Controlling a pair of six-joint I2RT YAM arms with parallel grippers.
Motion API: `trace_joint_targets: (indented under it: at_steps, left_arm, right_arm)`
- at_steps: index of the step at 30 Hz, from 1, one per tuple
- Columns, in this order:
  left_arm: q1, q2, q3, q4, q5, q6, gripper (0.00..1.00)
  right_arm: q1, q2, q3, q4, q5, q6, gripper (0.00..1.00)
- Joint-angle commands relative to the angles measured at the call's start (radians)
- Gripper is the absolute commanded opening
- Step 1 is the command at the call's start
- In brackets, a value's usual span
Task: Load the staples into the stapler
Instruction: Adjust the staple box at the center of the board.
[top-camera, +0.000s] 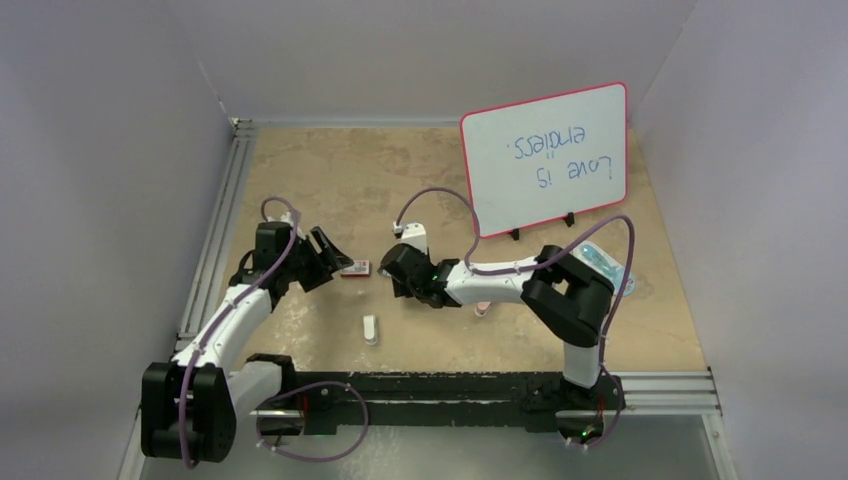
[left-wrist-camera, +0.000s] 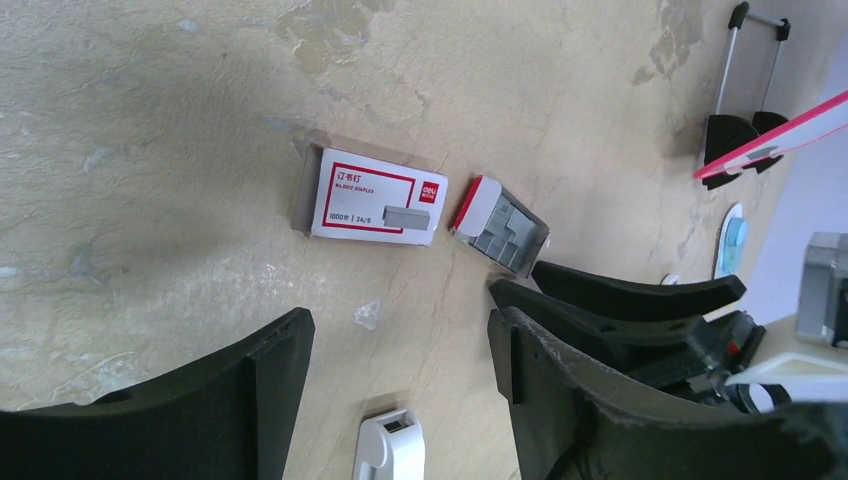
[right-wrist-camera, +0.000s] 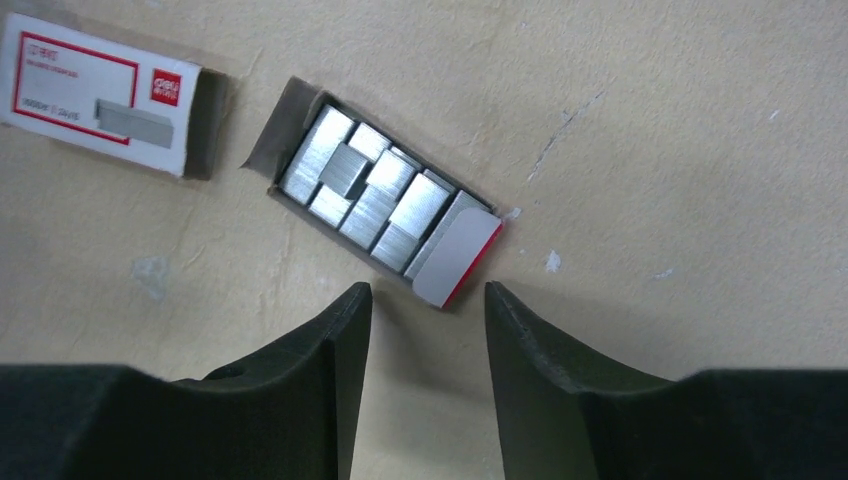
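Item: staples (right-wrist-camera: 370, 190), loose strips jumbled in the open tray (right-wrist-camera: 455, 258) on the worktop (right-wrist-camera: 650, 150), just beside the box sleeve (right-wrist-camera: 95, 90). Right claw (right-wrist-camera: 428, 292): jaws apart, empty, near the tray's end. Left claw (left-wrist-camera: 400, 330): apart, empty. Hazard: your pinch may shove the light tray or snap a strip.

Silvery staple strips (right-wrist-camera: 375, 190) jumbled flat in open tray (right-wrist-camera: 455, 250).
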Motion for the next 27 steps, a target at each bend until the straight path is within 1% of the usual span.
trace_joint_targets:
  at_steps: [1,6,12,16,19,21,25,27]
  left_arm:
    - [-0.005,-0.007,0.018,0.007,-0.021,0.015,0.66]
    - [-0.006,0.005,0.03,0.0,-0.031,0.015,0.66]
    - [-0.006,0.022,0.038,-0.003,-0.025,0.016,0.66]
    - [-0.006,0.027,0.037,-0.001,-0.017,0.01,0.66]
    - [-0.006,0.032,0.036,0.0,-0.003,0.005,0.66]
    - [-0.006,0.03,0.038,-0.005,0.003,0.003,0.66]
    - [-0.006,-0.003,0.05,-0.027,0.004,0.0,0.66]
    - [-0.006,-0.025,0.057,-0.037,0.001,0.0,0.66]
  right_arm:
    - [0.0,0.035,0.053,-0.014,0.025,0.003,0.47]
    - [-0.003,0.068,0.075,-0.011,0.042,-0.037,0.45]
    - [-0.083,0.096,0.092,0.047,-0.007,-0.15,0.41]
    - [-0.112,0.11,0.108,0.086,-0.046,-0.232,0.4]
    - [-0.114,0.114,0.123,0.082,-0.056,-0.261,0.43]
    - [-0.113,0.098,0.127,0.058,-0.051,-0.252,0.48]
    - [-0.111,-0.032,0.091,0.033,-0.045,-0.217,0.56]
    - [-0.099,-0.102,0.07,0.012,-0.082,-0.19,0.59]
